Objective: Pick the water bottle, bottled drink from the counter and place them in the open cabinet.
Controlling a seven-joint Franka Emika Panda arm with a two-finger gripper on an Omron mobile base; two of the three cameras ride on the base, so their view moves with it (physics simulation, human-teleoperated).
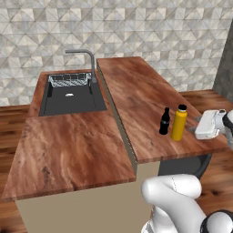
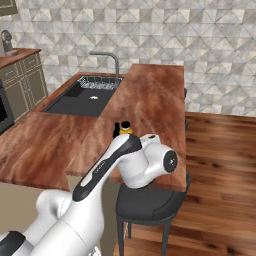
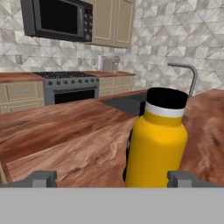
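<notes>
Apart from small lettering on the robot arm, there are no words, numbers or signs to read in any of the pictures. The water bottle (image 3: 155, 140) is plain yellow with a white band and a black cap, and it has no label or name on it. The bottled drink (image 1: 164, 121) is black with a greyish-white band around its middle and no writing. The microwave (image 3: 59, 18) and the stove (image 3: 68, 86) show no letters or brand marks that can be read.
</notes>
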